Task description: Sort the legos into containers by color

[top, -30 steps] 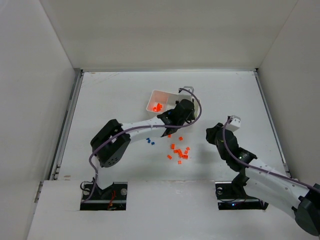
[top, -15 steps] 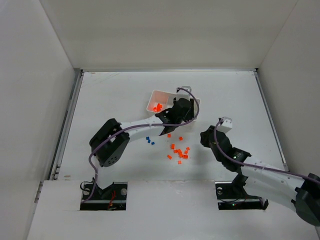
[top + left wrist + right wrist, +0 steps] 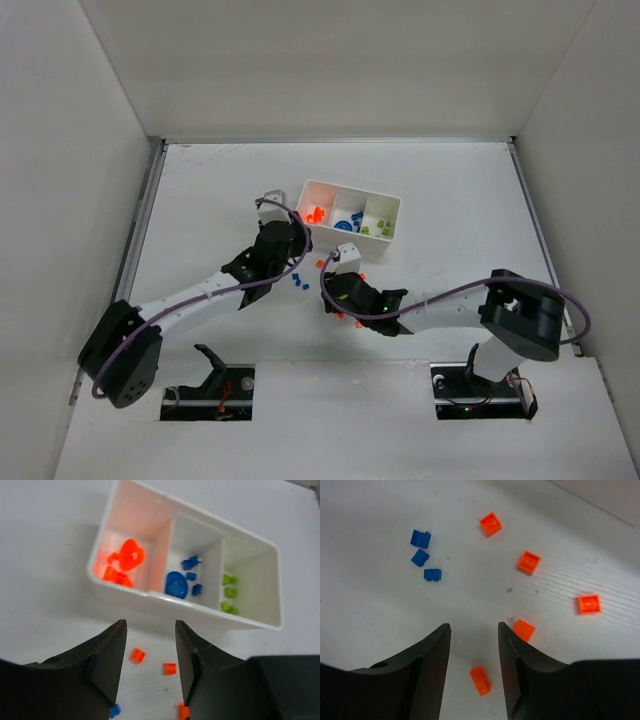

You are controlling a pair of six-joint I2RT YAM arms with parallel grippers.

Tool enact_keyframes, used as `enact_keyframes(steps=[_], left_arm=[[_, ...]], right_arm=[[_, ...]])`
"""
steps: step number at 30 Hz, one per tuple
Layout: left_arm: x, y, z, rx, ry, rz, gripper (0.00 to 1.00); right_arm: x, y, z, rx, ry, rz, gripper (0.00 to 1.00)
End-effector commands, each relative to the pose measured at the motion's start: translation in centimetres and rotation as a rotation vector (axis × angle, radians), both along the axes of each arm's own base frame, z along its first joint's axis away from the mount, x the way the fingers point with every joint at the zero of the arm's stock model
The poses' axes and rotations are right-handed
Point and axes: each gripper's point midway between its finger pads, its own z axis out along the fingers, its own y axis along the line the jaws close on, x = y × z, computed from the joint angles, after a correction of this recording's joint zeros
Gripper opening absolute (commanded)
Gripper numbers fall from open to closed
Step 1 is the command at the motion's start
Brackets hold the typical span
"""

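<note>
The white tray (image 3: 150, 595) holds the three containers: orange-red legos (image 3: 122, 565) in the left one, blue (image 3: 180, 582) in the middle, yellow-green (image 3: 229, 592) in the right. In the top view the tray (image 3: 395, 205) lies at centre back. Loose orange-red legos (image 3: 529, 561) and three blue ones (image 3: 422, 555) lie on the table in front of it. My left gripper (image 3: 150, 625) hangs open and empty just short of the tray, over two orange pieces (image 3: 137, 655). My right gripper (image 3: 474, 626) is open low over the table, with one orange piece (image 3: 480, 680) lying between its jaws.
The two grippers (image 3: 296, 243) (image 3: 329, 285) are close together above the loose pieces (image 3: 298, 280). White walls enclose the table (image 3: 200, 200) at the back and on both sides.
My left gripper has pulled back from above the tray toward the left and opened. My right arm has swung in from the right to the loose pieces, and its jaws have spread.
</note>
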Motion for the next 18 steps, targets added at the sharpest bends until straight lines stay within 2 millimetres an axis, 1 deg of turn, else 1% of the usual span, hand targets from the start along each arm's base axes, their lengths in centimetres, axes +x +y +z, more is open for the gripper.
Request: enact_keyframes(steps=[1, 4, 6, 8, 11, 14, 18], left_arm=[[-1.0, 3.8, -0.6, -0.048, 0.001, 0.096, 0.41], [-2.4, 6.4, -2.5, -0.047, 0.049, 0.141, 0.41], [-3.3, 7.7, -3.7, -0.034, 0.074, 0.157, 0.4], [-4.2, 8.7, -4.9, -0.024, 0.094, 0.17, 0.37], [-5.5, 9.5, -6.6, -0.011, 0.141, 0.17, 0.32], [-6.7, 10.1, -8.2, -0.008, 0.164, 0.174, 0.31], [-7.6, 10.7, -9.1, -0.013, 0.186, 0.181, 0.3]], right_arm=[[0.5, 4.1, 0.9, 0.059, -0.02, 0.073, 0.49], [0.6, 5.6, -0.1, 0.054, 0.009, 0.093, 0.49], [0.7, 6.4, -0.5, 0.045, 0.016, 0.113, 0.48], [0.8, 6.9, -1.0, 0.033, 0.019, 0.126, 0.47], [0.7, 7.7, -1.7, 0.032, 0.037, 0.139, 0.47], [1.3, 7.9, -2.7, 0.002, 0.041, 0.133, 0.45], [2.3, 7.8, -3.4, -0.02, 0.04, 0.112, 0.39]])
